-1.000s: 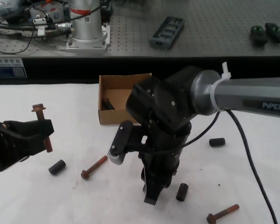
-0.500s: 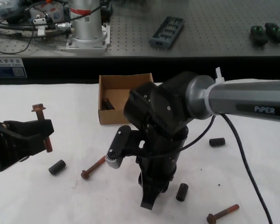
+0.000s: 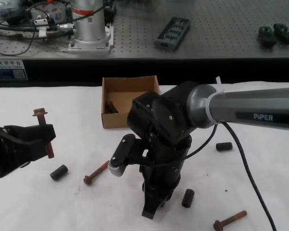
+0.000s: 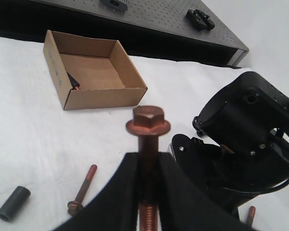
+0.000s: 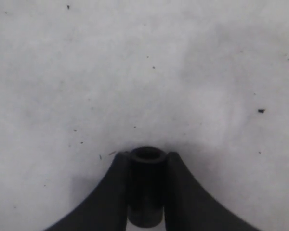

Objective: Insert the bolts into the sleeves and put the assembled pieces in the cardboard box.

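My left gripper (image 3: 47, 139) is shut on a rusty copper bolt (image 4: 147, 159), held upright with its hex head up, at the left of the bench. My right gripper (image 5: 147, 190) is shut on a black sleeve (image 5: 146, 183), pointing down just above the white cloth; in the high view its fingers (image 3: 151, 207) hang below the big black wrist near the front centre. The cardboard box (image 3: 127, 101) stands behind it with a dark piece (image 3: 111, 107) inside. Loose on the cloth lie bolts (image 3: 97, 173) (image 3: 229, 221) and black sleeves (image 3: 59, 172) (image 3: 187, 198) (image 3: 224, 146).
A white cloth (image 3: 260, 192) covers the bench. Behind it runs a perforated metal table (image 3: 221, 29) with a silver post base (image 3: 89, 29), cables, a dark bit holder (image 3: 172, 32) and two black-green parts (image 3: 276, 34).
The right arm's wrist has shifted slightly left and lower with the sleeve in its gripper. The left arm and its bolt have stayed put.
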You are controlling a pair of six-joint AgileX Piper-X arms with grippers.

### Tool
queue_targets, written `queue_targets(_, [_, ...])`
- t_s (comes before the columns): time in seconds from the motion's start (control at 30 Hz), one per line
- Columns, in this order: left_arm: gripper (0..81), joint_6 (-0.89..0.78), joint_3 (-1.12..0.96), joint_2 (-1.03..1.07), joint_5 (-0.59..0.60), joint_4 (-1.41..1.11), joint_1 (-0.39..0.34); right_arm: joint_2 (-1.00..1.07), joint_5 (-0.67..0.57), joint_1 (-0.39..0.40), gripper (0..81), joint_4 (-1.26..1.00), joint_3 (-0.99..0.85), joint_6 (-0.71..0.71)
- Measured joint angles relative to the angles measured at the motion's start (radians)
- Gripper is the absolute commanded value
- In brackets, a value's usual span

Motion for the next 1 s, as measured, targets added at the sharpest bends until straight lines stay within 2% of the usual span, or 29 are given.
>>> queue_targets(0.23, [0.6,0.0,0.0,0.0,0.0,0.016,0.0,-0.067,0.012,-0.005,4.3,-0.037,0.002,0.067])
queue_targets(0.33, [0.6,0.0,0.0,0.0,0.022,-0.006,0.0,-0.126,-0.032,-0.024,4.3,-0.046,0.012,0.083])
queue_targets(0.43, [0.6,-0.011,0.0,0.0,0.076,-0.072,0.0,-0.225,-0.149,-0.078,4.3,-0.076,0.043,0.108])
queue_targets(0.53, [0.6,-0.096,0.0,0.006,0.117,-0.167,0.0,-0.352,-0.274,-0.169,4.3,-0.202,0.147,0.138])
queue_targets(0.6, [0.6,-0.228,0.0,0.05,0.143,-0.29,0.0,-0.379,-0.409,-0.189,4.3,-0.247,0.18,0.152])
queue_targets(0.77, [0.6,-0.434,0.0,0.161,0.187,-0.484,0.0,-0.453,-0.528,-0.223,4.3,-0.401,0.284,0.172])
queue_targets(0.8, [0.6,-0.479,-0.006,0.193,0.192,-0.524,0.0,-0.486,-0.581,-0.231,4.3,-0.499,0.347,0.198])
queue_targets(1.0, [0.6,-0.593,-0.138,0.396,0.237,-0.616,0.0,-0.531,-0.68,-0.238,4.3,-0.76,0.53,0.3])
